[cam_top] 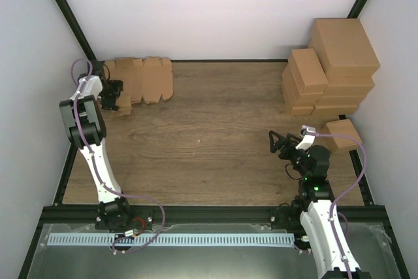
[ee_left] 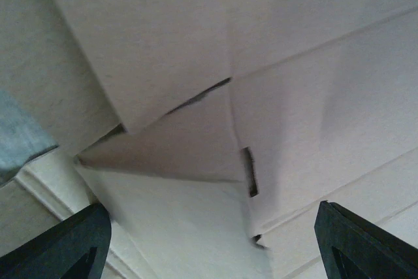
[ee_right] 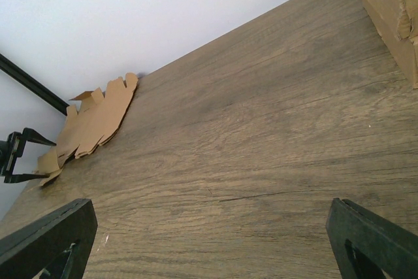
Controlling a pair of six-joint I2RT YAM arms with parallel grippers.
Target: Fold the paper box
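Flat notched brown cardboard lies at the back left corner of the table, also seen in the right wrist view. I cannot tell the paper box apart here. My left gripper (cam_top: 117,96) stands open at the cardboard's left end, its jaws either side of a corner. In the left wrist view the left gripper (ee_left: 215,246) is wide open, and creased cardboard flaps (ee_left: 196,148) with a slot fill the space ahead. My right gripper (cam_top: 281,143) is open above bare wood at the right; the right gripper (ee_right: 212,240) holds nothing.
Stacked bigger brown cartons (cam_top: 330,70) stand at the back right. One small closed carton (cam_top: 343,134) sits by the right arm. Black frame rails run along the table's edges and white walls close it in. The wooden table (cam_top: 209,142) lies between the arms.
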